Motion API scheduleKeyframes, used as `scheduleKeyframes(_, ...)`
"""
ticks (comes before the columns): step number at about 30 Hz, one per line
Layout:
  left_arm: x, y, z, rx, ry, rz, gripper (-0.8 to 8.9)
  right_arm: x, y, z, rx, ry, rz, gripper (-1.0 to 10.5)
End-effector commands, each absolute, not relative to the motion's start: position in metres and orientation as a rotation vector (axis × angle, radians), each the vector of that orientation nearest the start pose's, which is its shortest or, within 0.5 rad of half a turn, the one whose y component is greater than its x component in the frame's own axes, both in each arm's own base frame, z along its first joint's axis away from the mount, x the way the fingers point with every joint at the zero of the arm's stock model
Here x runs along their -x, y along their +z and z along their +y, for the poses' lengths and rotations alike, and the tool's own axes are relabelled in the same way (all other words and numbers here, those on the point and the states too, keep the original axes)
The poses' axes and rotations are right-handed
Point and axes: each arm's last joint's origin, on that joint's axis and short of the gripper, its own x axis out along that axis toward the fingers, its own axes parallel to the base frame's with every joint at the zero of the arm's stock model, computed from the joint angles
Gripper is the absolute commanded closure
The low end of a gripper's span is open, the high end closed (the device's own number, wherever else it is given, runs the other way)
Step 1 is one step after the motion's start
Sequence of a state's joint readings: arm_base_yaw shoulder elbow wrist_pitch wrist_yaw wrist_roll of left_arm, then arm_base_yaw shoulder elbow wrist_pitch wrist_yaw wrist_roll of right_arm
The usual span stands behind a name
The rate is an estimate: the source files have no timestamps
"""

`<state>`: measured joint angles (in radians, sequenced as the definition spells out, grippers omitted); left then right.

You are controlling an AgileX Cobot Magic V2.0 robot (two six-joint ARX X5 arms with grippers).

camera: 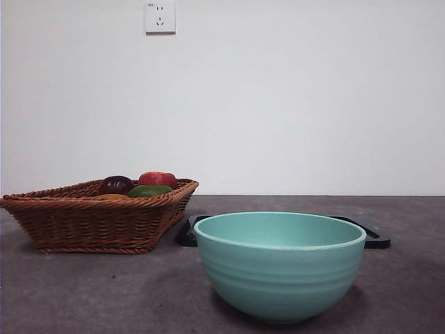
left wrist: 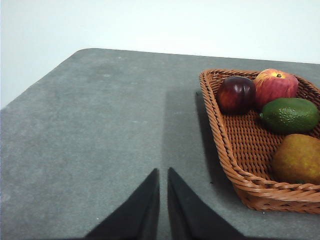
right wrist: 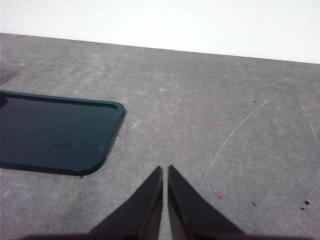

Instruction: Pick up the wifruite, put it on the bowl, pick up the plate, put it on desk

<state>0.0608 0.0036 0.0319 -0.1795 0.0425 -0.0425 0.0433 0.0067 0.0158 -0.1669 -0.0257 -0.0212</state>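
Note:
The wifruite (left wrist: 297, 159), a dull brown-orange oval fruit, lies in the near corner of a woven basket (left wrist: 227, 150); in the front view only a sliver of the wifruite (camera: 112, 197) shows over the basket rim. The mint-green bowl (camera: 280, 264) stands empty at the front of the desk (camera: 69, 292). Behind the bowl lies the plate (camera: 374, 239), flat, dark and rectangular with rounded corners, which is also the plate (right wrist: 55, 132) in the right wrist view. My left gripper (left wrist: 163, 172) is shut and empty above bare desk beside the basket. My right gripper (right wrist: 165, 169) is shut and empty beside the plate.
The basket (camera: 90, 219) at the left also holds a red apple-like fruit (left wrist: 276, 86), a dark purple round fruit (left wrist: 236, 94) and a green avocado-like fruit (left wrist: 290, 115). A white wall with a socket (camera: 160, 17) stands behind the desk.

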Motion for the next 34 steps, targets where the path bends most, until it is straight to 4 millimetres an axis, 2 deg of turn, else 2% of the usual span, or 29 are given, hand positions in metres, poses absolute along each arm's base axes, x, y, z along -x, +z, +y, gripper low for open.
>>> scheduleKeyframes(1,-0.0955,0.1492,0.0044,0.044,0.022,0.178,7.89,-0.0961,0.1522,0.0050,0.008,0.070,0.146,9.4)
scheduleKeyframes(12,-0.0956,0.1492,-0.0015,0.038,-0.041,0.179,7.89,-0.0961,0.1522,0.0050,0.008,0.071,0.146,9.4)
scheduleKeyframes(34,-0.0956,0.1492,-0.0017,0.038,-0.042,0.179,7.89,-0.0961,0.1522,0.0050,0.008,0.070,0.146,9.4)
